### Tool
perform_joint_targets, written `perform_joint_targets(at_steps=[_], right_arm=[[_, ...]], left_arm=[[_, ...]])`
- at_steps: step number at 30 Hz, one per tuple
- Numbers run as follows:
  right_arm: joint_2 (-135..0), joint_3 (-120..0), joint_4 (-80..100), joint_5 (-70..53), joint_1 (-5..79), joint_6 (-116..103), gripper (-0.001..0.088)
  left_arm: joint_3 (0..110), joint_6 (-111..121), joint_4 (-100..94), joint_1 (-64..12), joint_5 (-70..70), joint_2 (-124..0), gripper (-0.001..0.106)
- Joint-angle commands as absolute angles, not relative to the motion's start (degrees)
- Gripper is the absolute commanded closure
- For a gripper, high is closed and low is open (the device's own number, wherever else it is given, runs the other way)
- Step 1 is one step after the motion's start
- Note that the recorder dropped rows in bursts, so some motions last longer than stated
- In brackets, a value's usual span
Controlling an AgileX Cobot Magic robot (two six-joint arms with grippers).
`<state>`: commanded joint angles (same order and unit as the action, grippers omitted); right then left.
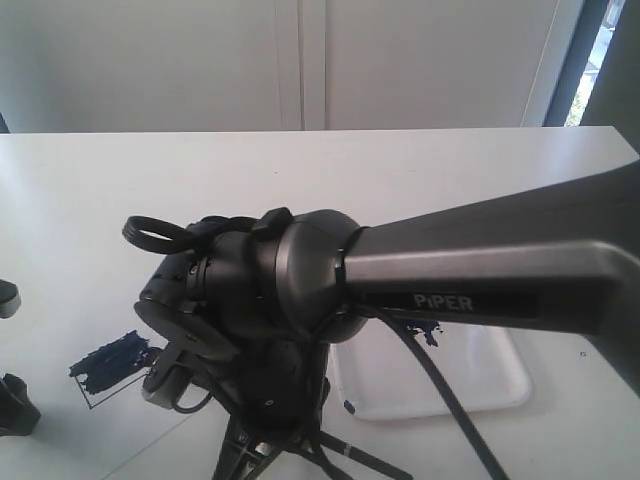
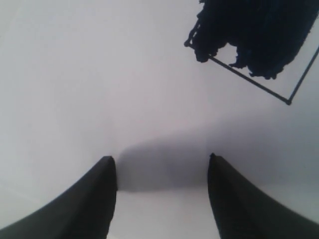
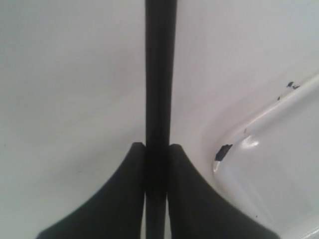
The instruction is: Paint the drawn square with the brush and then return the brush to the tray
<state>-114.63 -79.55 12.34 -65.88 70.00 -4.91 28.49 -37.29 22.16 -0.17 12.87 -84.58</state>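
The right pincer (image 3: 157, 145) grips the brush (image 3: 160, 74) handle tight; the left pincer (image 2: 162, 159) gapes empty. The drawn square (image 1: 112, 368), lower left in the exterior view, is half painted; a swivelling handle could smear past its outline or miss the tray (image 1: 450, 385).

You had one readable marking: the word "PiPER", in pale letters on the dark side panel (image 1: 450, 301) of the right arm (image 1: 500, 262), at the near right.
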Motion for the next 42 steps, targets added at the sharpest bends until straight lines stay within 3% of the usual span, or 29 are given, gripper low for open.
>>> perform_joint_targets(at_steps=[20, 42], right_arm=[[-114.6, -82.8, 10.9, -65.7, 72.4, -1.5, 0.0868], [-114.6, -82.8, 27.0, -70.0, 75.4, 3.8, 0.0868]], left_arm=[[28.5, -37.3, 23.3, -0.2, 13.2, -84.6, 0.046], [31.4, -37.3, 22.8, -0.2, 19.3, -81.6, 0.046]])
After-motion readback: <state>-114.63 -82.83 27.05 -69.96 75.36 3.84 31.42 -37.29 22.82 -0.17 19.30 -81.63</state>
